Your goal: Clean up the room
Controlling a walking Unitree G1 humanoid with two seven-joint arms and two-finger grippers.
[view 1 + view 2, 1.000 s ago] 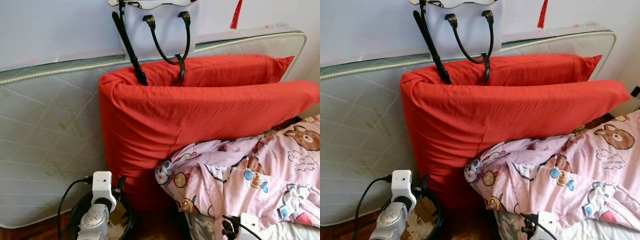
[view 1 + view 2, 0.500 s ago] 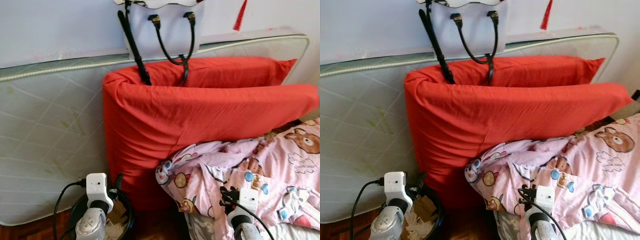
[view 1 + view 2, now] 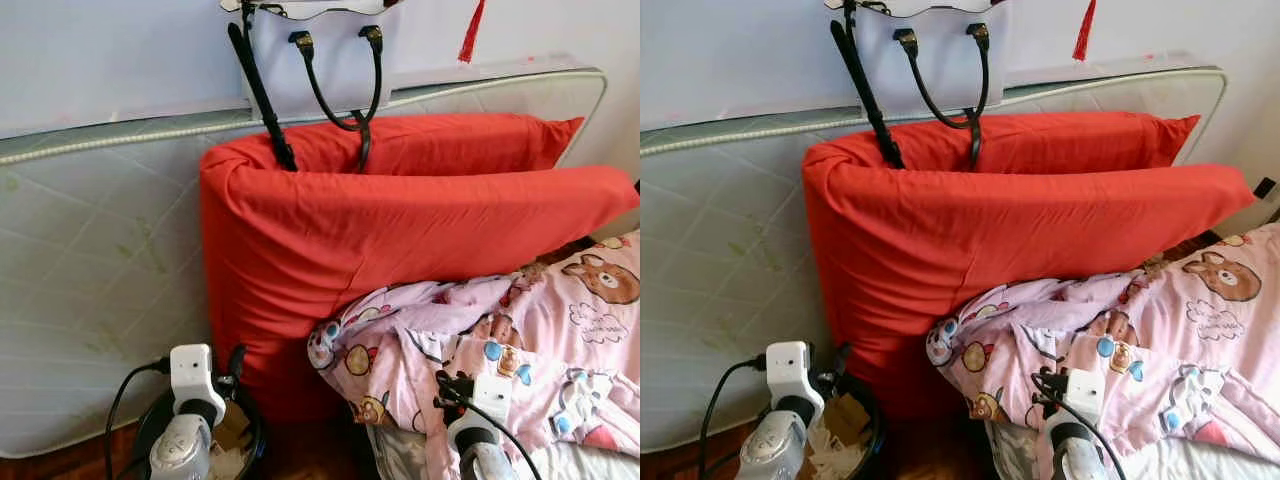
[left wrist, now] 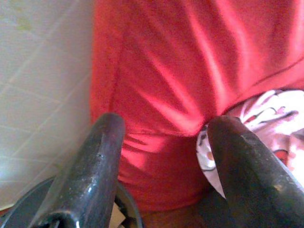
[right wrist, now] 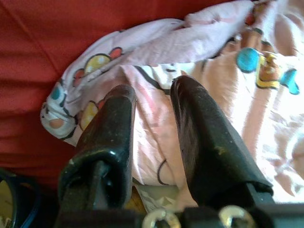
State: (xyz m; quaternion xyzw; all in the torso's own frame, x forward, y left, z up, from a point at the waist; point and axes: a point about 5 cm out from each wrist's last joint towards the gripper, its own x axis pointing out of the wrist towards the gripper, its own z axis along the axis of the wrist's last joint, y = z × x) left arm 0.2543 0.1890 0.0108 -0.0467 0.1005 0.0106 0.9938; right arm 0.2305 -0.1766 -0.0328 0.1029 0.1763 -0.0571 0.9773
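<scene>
A crumpled pink blanket [image 3: 530, 340] with cartoon bears lies on the bed at the lower right, resting against a big red folded cushion [image 3: 400, 230]. My right gripper [image 5: 152, 90] hovers just above the blanket's near edge, its fingers [image 5: 111, 123] open by a narrow gap with nothing between them. My left gripper [image 4: 164, 128] is wide open and points at the red cushion's lower corner, above a black bin [image 3: 250, 440] that holds paper scraps. In the head view the left wrist [image 3: 192, 372] stands at the lower left and the right wrist [image 3: 490, 395] over the blanket.
A quilted grey mattress [image 3: 90, 270] leans on the wall behind the cushion. A white handbag [image 3: 320, 50] with black straps hangs over the top of the cushion, with a red tassel [image 3: 472, 30] beside it. Wooden floor [image 3: 60, 465] shows at the lower left.
My right arm has come up into view over the pink blanket and holds there. The left arm has risen slightly. The camera has shifted a little.
</scene>
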